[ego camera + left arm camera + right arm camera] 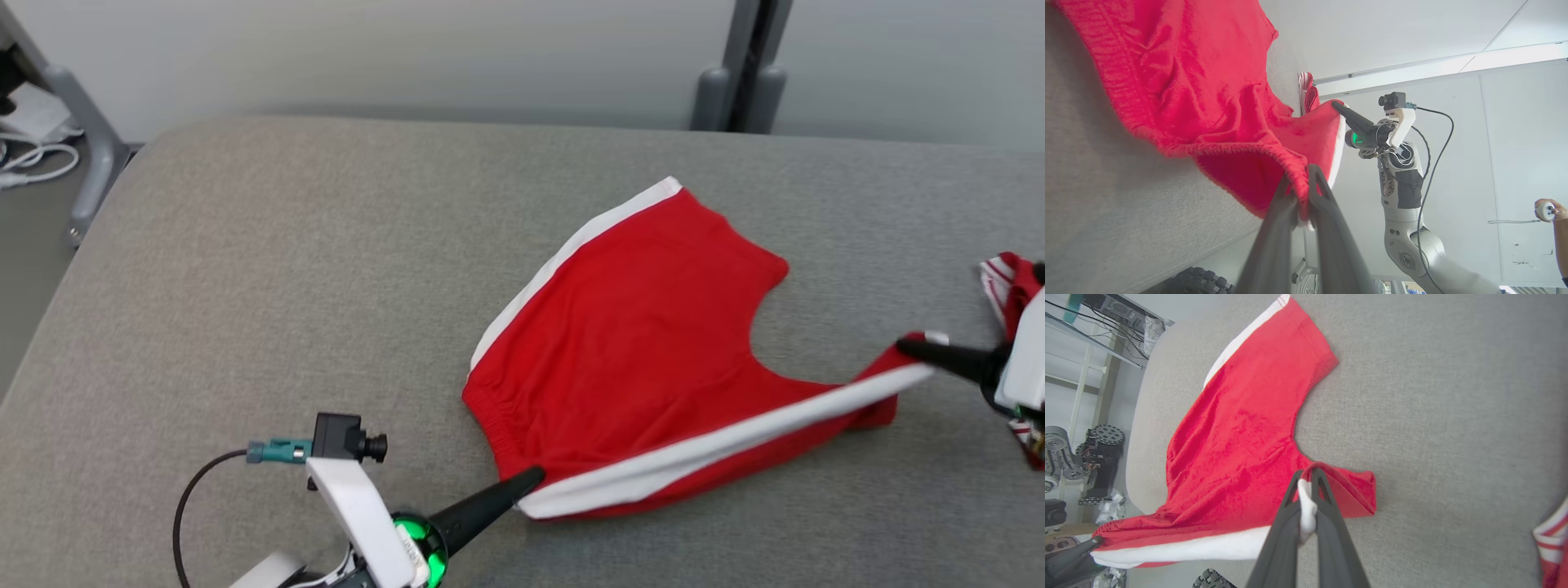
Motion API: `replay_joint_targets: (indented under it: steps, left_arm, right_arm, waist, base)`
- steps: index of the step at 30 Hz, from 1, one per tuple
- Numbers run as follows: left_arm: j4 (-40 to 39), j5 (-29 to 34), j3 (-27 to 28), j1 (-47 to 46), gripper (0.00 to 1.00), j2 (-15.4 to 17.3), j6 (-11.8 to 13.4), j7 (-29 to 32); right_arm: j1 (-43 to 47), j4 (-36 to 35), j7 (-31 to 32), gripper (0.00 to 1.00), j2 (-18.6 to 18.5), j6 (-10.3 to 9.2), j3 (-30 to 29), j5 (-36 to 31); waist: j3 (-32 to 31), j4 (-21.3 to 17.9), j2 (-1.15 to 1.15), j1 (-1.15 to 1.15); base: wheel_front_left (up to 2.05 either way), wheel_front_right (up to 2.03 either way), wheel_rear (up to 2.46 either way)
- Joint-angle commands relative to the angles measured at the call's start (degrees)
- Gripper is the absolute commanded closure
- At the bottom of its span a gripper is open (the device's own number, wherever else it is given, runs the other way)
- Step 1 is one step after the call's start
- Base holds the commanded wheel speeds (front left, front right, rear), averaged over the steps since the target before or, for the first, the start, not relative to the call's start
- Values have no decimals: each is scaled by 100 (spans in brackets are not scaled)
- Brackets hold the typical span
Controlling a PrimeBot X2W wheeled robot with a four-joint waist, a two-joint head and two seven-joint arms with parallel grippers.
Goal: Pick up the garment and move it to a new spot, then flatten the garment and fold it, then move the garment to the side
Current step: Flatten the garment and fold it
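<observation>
The garment [645,327] is a pair of red shorts with white side stripes, lying spread on the grey padded table [269,269]. My left gripper [531,478] is shut on its waistband corner at the near side; in the left wrist view the gripper [1302,179] pinches the red elastic edge [1241,151]. My right gripper [910,347] is shut on the hem of the near leg at the right, lifting the white stripe [735,441] taut between the two grips. In the right wrist view the gripper [1309,477] clamps red and white cloth of the garment [1241,437].
Another red and white striped cloth [1008,286] lies at the table's right edge, behind my right wrist. A grey post [747,65] stands behind the table, a frame leg [90,139] and cables at the far left. A person's hand [1549,210] holds a controller.
</observation>
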Motion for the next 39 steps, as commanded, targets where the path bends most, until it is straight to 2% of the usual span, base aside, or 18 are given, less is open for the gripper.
replay_joint_targets:
  steps: [1, 8, 15, 20, 30, 39]
  left_arm:
    - [4, -37, 50, -82, 100, -30, -27, 17]
    - [84, -132, 370, -358, 100, -471, -37, 249]
    - [328, 416, 459, -641, 100, -799, -39, 437]
    - [461, 613, 646, -739, 100, -1149, -34, 416]
    - [1022, 455, 1206, -899, 100, -1803, -35, 530]
    - [1481, 504, 1495, -1070, 100, -2169, -35, 542]
  right_arm:
    - [-125, 52, 62, 100, 63, -3, -78, -85]
    - [-1038, 356, 592, 100, 659, -3, -662, -1039]
    - [-1802, 463, 970, 100, 1171, -3, -1118, -2047]
    - [-2127, 446, 1022, 100, 1373, -3, -1382, -2643]
    - [-2620, 646, 602, 100, 1466, -3, -1538, -3457]
    - [-2956, 1034, 133, 100, 1390, -3, -1454, -3813]
  waist:
    - [166, 162, 0, 0]
    - [499, 588, 0, 0]
    - [794, 967, 0, 0]
    - [966, 1200, 0, 0]
    - [1329, 1526, 0, 0]
    - [1594, 1682, 0, 0]
  base:
    - [0, 0, 0]
    - [0, 0, 0]
    - [0, 0, 0]
    - [0, 0, 0]
    - [0, 0, 0]
    - [0, 0, 0]
